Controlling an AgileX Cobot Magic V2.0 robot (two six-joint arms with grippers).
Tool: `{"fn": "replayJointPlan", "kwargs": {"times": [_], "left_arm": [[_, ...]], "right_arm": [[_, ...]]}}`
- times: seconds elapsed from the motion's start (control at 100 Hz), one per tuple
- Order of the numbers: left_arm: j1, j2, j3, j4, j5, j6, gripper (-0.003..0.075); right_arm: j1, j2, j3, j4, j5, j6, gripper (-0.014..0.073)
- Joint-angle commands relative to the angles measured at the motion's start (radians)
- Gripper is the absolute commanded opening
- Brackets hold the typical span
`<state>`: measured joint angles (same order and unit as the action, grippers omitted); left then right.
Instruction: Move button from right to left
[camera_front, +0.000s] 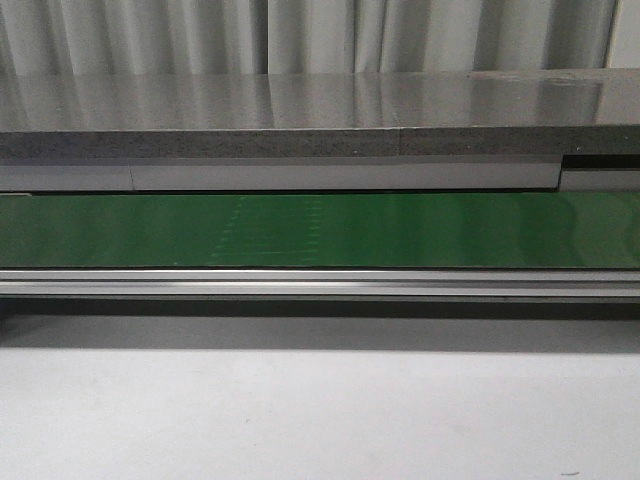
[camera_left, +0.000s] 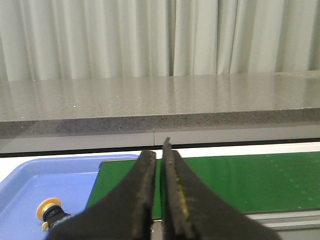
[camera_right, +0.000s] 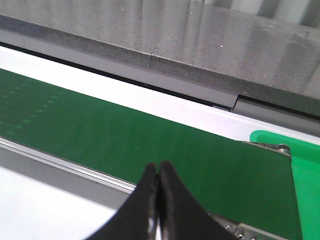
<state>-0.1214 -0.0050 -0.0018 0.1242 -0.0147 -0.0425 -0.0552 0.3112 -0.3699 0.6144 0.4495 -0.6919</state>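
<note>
A long green belt (camera_front: 320, 230) runs across the front view before a grey stone-like counter (camera_front: 300, 110), and at its left end sits a blue tray (camera_left: 30, 175). In that tray lies the button (camera_left: 50, 212), a round yellow-orange cap on a small black body, tipped sideways. The left gripper (camera_left: 159, 160) has its fingers nearly together with only a thin slit and nothing held, and the right gripper (camera_right: 159, 170) is pressed closed and empty above the belt.

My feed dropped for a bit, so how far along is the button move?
It looks done: the button lies in the blue tray at the belt's left end. Nothing is in hand: the left claw and right claw are shut and empty. The green belt carries nothing, and the green bin shows nothing.
</note>
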Motion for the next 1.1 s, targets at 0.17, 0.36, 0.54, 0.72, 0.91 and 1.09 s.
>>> {"fn": "replayJointPlan", "kwargs": {"times": [0.17,0.36,0.54,0.72,0.91,1.09], "left_arm": [[-0.004,-0.037,0.040,-0.007,-0.081,-0.010,0.0005],[-0.004,-0.037,0.040,-0.007,-0.081,-0.010,0.0005],[-0.004,-0.037,0.040,-0.007,-0.081,-0.010,0.0005],[-0.004,-0.037,0.040,-0.007,-0.081,-0.010,0.0005],[-0.004,-0.037,0.040,-0.007,-0.081,-0.010,0.0005],[-0.004,-0.037,0.040,-0.007,-0.081,-0.010,0.0005]], "right_arm": [[0.002,0.007,-0.027,0.022,-0.071,-0.006,-0.0068],[0.002,0.007,-0.027,0.020,-0.093,-0.006,-0.0068],[0.003,0.007,-0.027,-0.079,-0.094,0.072,-0.0068],[0.054,0.007,-0.021,-0.349,-0.101,0.348,-0.0068],[0.126,0.005,0.052,-0.588,-0.247,0.605,-0.0068],[0.133,-0.034,0.153,-0.652,-0.379,0.681,-0.0068]]}}
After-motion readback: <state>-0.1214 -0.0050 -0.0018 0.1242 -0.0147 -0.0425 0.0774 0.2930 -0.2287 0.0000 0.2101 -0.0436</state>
